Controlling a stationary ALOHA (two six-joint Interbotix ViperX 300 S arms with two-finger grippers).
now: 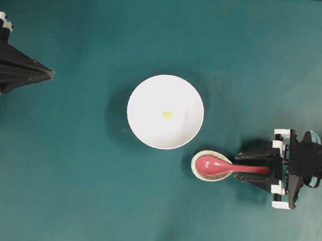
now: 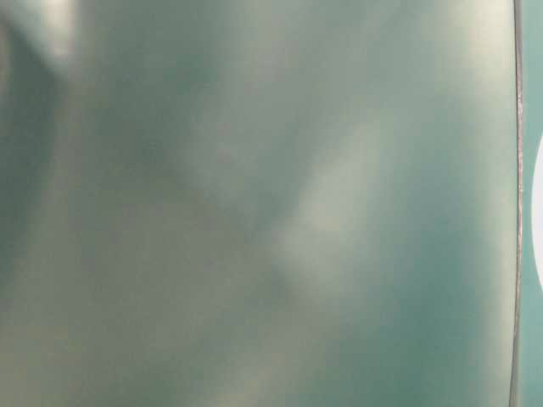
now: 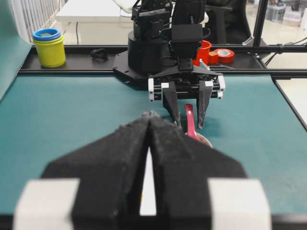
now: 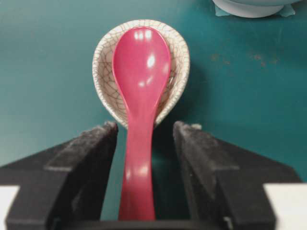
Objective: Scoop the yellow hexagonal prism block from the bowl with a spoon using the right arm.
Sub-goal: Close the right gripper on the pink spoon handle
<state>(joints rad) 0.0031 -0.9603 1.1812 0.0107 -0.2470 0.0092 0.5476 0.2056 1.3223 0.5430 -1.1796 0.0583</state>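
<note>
The white bowl [image 1: 165, 112] stands mid-table with the tiny yellow hexagonal prism block [image 1: 167, 115] inside it. The red-pink spoon [image 1: 225, 165] lies with its scoop in a speckled beige spoon rest [image 1: 200, 171], handle pointing right. My right gripper [image 1: 254, 168] is open around the handle; in the right wrist view the spoon [image 4: 139, 115] runs between the two fingers [image 4: 91, 143] with gaps on both sides. My left gripper [image 1: 50, 73] is shut and empty at the table's left edge, its tips [image 3: 150, 116] pressed together.
The bowl's rim [image 4: 249, 7] shows at the top of the right wrist view. Behind the table in the left wrist view are a yellow and blue cup stack [image 3: 48, 47], red tape rolls [image 3: 221, 55] and the right arm's base [image 3: 158, 43]. The table-level view is blurred.
</note>
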